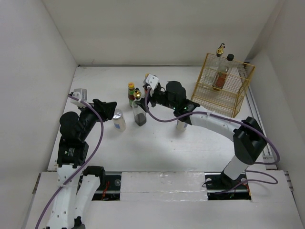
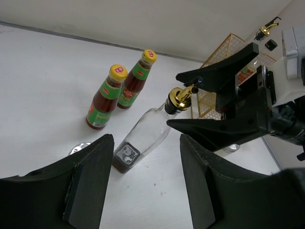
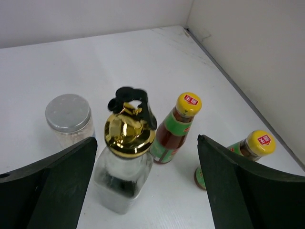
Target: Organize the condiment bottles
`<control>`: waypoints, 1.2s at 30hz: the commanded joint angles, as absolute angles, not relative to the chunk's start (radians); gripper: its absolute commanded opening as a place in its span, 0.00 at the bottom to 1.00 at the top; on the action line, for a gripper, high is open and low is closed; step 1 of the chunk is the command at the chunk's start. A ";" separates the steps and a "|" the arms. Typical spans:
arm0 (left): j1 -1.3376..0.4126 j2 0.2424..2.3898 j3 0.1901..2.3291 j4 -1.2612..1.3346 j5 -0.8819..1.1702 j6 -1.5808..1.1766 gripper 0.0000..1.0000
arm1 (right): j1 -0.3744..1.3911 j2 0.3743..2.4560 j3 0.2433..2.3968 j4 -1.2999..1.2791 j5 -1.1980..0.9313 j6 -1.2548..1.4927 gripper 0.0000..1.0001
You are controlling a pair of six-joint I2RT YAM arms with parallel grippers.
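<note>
A clear glass bottle with a gold pourer cap (image 1: 139,113) stands mid-table; it also shows in the left wrist view (image 2: 145,133) and the right wrist view (image 3: 123,162). My right gripper (image 1: 146,98) is open, its jaws on either side of the gold cap without closing on it (image 3: 147,191). Two red-sauce bottles with yellow caps (image 2: 104,100) (image 2: 136,81) stand just behind it. A white silver-lidded shaker (image 1: 119,120) stands to its left. My left gripper (image 1: 108,109) is open and empty, near the shaker, facing the glass bottle (image 2: 145,186).
A yellow wire rack (image 1: 221,85) stands at the back right, holding a gold-capped bottle (image 1: 220,50) and a black-capped bottle (image 1: 230,57). Another shaker (image 1: 182,125) stands under my right forearm. White walls enclose the table on three sides.
</note>
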State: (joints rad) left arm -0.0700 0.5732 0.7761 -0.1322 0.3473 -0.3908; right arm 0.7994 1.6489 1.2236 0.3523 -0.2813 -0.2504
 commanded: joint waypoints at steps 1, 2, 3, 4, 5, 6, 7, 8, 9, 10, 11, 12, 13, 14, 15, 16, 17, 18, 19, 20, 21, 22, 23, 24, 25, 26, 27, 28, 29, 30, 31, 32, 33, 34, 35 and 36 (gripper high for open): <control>-0.064 0.575 0.779 -0.097 0.362 -0.390 0.53 | 0.810 1.680 1.308 0.440 -0.245 -0.267 0.91; -0.064 0.575 0.779 -0.097 0.362 -0.390 0.53 | 0.810 1.712 1.321 0.452 -0.245 -0.267 0.89; -0.064 0.566 0.779 -0.097 0.371 -0.390 0.53 | 0.810 1.727 1.330 0.453 -0.245 -0.258 0.88; -0.064 0.566 0.779 -0.097 0.371 -0.390 0.55 | 0.819 1.741 1.330 0.462 -0.235 -0.258 0.87; -0.064 0.566 0.779 -0.097 0.371 -0.390 0.55 | 0.819 1.765 1.342 0.474 -0.235 -0.247 0.85; -0.064 0.566 0.779 -0.097 0.371 -0.390 0.55 | 0.819 1.775 1.342 0.483 -0.224 -0.247 0.83; -0.064 0.566 0.779 -0.097 0.371 -0.390 0.55 | 0.828 1.784 1.342 0.497 -0.215 -0.232 0.79; -0.064 0.566 0.779 -0.097 0.371 -0.390 0.55 | 0.828 1.784 1.342 0.533 -0.215 -0.232 0.73; -0.064 0.566 0.779 -0.088 0.371 -0.390 0.55 | 0.828 1.799 1.342 0.534 -0.215 -0.216 0.67; -0.064 0.566 0.779 -0.087 0.371 -0.390 0.55 | 0.828 1.812 1.342 0.543 -0.215 -0.216 0.63; -0.064 0.566 0.779 -0.087 0.371 -0.390 0.55 | 0.839 1.812 1.342 0.543 -0.203 -0.207 0.56; -0.064 0.566 0.779 -0.087 0.371 -0.390 0.55 | 0.839 1.812 1.324 0.566 -0.190 -0.207 0.36; -0.064 0.566 0.779 -0.087 0.371 -0.390 0.55 | 0.839 1.803 1.312 0.586 -0.181 -0.195 0.28; -0.064 0.566 0.779 -0.087 0.371 -0.390 0.55 | 0.848 1.793 1.298 0.624 -0.181 -0.195 0.21; -0.064 0.566 0.779 -0.087 0.380 -0.390 0.55 | 0.848 1.781 1.287 0.633 -0.181 -0.181 0.16; -0.064 0.566 0.779 -0.087 0.380 -0.390 0.55 | 0.848 1.748 1.273 0.634 -0.181 -0.181 0.07; -0.064 0.566 0.779 -0.087 0.380 -0.390 0.55 | 0.848 1.724 1.273 0.634 -0.181 -0.181 0.05; -0.064 0.577 0.779 -0.087 0.371 -0.390 0.55 | 0.857 1.701 1.273 0.634 -0.181 -0.181 0.05; -0.064 0.577 0.779 -0.087 0.371 -0.390 0.55 | 0.857 1.651 1.264 0.634 -0.181 -0.181 0.01; -0.064 0.577 0.779 -0.087 0.380 -0.390 0.55 | 0.857 1.625 1.264 0.634 -0.181 -0.181 0.00; -0.064 0.577 0.779 -0.087 0.380 -0.390 0.55 | 0.857 1.599 1.275 0.586 -0.166 -0.181 0.00; -0.064 0.577 0.779 -0.087 0.380 -0.390 0.55 | 0.857 1.574 1.285 0.560 -0.157 -0.181 0.00; -0.064 0.577 0.779 -0.087 0.380 -0.390 0.55 | 0.857 1.522 1.295 0.537 -0.156 -0.181 0.00; -0.064 0.577 0.779 -0.087 0.380 -0.390 0.55 | 0.844 1.497 1.307 0.523 -0.146 -0.190 0.00; -0.064 0.577 0.779 -0.087 0.380 -0.390 0.55 | 0.822 1.474 1.307 0.496 -0.146 -0.190 0.00; -0.064 0.577 0.779 -0.087 0.380 -0.390 0.55 | 0.809 1.430 1.333 0.473 -0.146 -0.190 0.00; -0.064 0.577 0.779 -0.087 0.380 -0.390 0.55 | 0.795 1.408 1.345 0.444 -0.146 -0.190 0.00; -0.064 0.577 0.770 -0.087 0.380 -0.390 0.55 | 0.760 1.385 1.354 0.393 -0.137 -0.190 0.00; -0.064 0.577 0.770 -0.087 0.380 -0.390 0.55 | 0.743 1.361 1.355 0.370 -0.124 -0.190 0.00; -0.064 0.577 0.770 -0.087 0.380 -0.390 0.55 | 0.718 1.312 1.365 0.347 -0.111 -0.190 0.00; -0.064 0.577 0.770 -0.087 0.380 -0.390 0.56 | 0.694 1.290 1.374 0.322 -0.101 -0.190 0.00; -0.064 0.577 0.770 -0.087 0.380 -0.390 0.56 | 0.636 1.270 1.374 0.275 -0.101 -0.190 0.00; -0.064 0.577 0.770 -0.087 0.390 -0.390 0.58 | 0.605 1.234 1.387 0.252 -0.101 -0.190 0.00; -0.064 0.566 0.770 -0.078 0.390 -0.390 0.60 | 0.576 1.217 1.397 0.230 -0.101 -0.190 0.00; -0.064 0.566 0.770 -0.078 0.390 -0.390 0.66 | 0.515 1.186 1.397 0.182 -0.089 -0.190 0.00; -0.064 0.578 0.770 -0.078 0.390 -0.390 0.67 | 0.480 1.186 1.397 0.166 -0.078 -0.190 0.00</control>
